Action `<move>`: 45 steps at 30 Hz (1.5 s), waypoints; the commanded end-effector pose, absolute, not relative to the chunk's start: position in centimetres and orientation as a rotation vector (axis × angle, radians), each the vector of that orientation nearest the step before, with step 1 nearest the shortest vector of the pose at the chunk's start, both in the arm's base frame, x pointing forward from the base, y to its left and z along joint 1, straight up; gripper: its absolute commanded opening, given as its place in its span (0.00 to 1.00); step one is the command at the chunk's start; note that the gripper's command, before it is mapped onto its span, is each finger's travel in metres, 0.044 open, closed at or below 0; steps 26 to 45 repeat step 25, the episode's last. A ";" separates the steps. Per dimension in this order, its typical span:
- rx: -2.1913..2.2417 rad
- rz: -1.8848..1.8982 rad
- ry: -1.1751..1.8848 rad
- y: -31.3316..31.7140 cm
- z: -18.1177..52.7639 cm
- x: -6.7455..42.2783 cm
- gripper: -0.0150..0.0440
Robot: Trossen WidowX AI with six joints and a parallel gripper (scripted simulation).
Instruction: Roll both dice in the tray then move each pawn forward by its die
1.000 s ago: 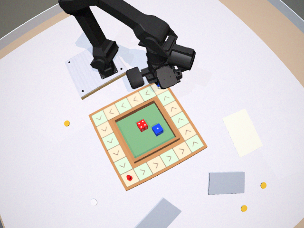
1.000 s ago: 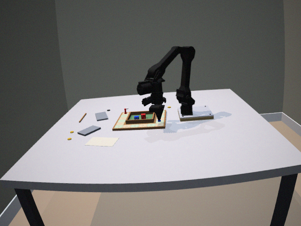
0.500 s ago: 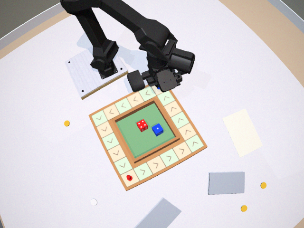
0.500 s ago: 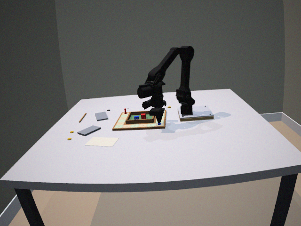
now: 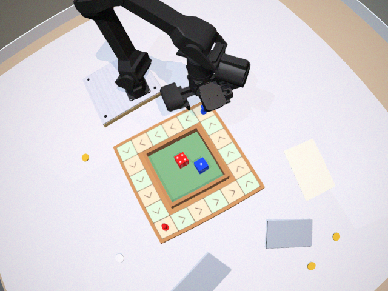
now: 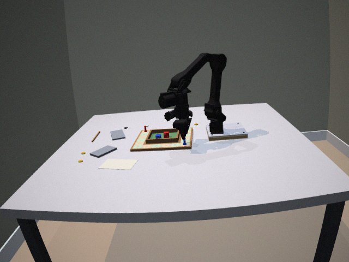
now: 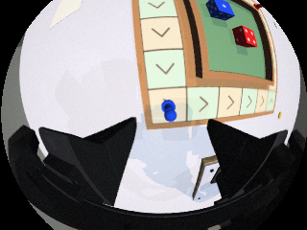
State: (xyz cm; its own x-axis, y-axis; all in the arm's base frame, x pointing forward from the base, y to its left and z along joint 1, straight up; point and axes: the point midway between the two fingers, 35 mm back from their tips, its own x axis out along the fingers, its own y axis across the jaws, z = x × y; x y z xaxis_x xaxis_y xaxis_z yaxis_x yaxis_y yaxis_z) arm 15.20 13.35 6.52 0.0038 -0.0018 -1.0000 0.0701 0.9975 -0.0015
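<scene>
The game board (image 5: 216, 200) (image 6: 160, 146) (image 7: 165, 69) has arrow squares around a green tray (image 5: 175, 184) (image 7: 221, 45). A red die (image 5: 181, 160) (image 6: 166, 134) (image 7: 245, 36) and a blue die (image 5: 200, 165) (image 6: 158, 136) (image 7: 221, 8) lie in the tray; the blue die shows one pip on top. The blue pawn (image 5: 202, 110) (image 6: 184, 143) (image 7: 169, 110) stands upright on one of the board's corner squares. My gripper (image 5: 199, 108) (image 6: 184, 136) (image 7: 173, 123) is open just above it, fingers apart on either side and not touching it. The red pawn (image 5: 164, 227) (image 6: 145, 128) stands on the opposite corner square.
A cream card (image 5: 308, 169), two grey cards (image 5: 288, 233) (image 5: 204, 275), yellow discs (image 5: 85, 157) (image 5: 336, 236) (image 5: 310, 265) and a white disc (image 5: 119, 257) lie around the board. The arm's base plate (image 5: 100, 90) sits behind it. A pencil (image 6: 95, 136) lies at the far side.
</scene>
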 end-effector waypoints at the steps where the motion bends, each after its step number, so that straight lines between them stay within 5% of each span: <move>1: 0.067 -0.051 1.552 13.5 8.9 15.3 1.00; 7: 0.059 -0.044 1.552 12.9 10.5 15.7 1.00; 19: -0.072 0.069 1.550 2.2 17.0 16.5 1.00; 45: -0.051 0.048 1.554 3.3 16.1 16.9 1.00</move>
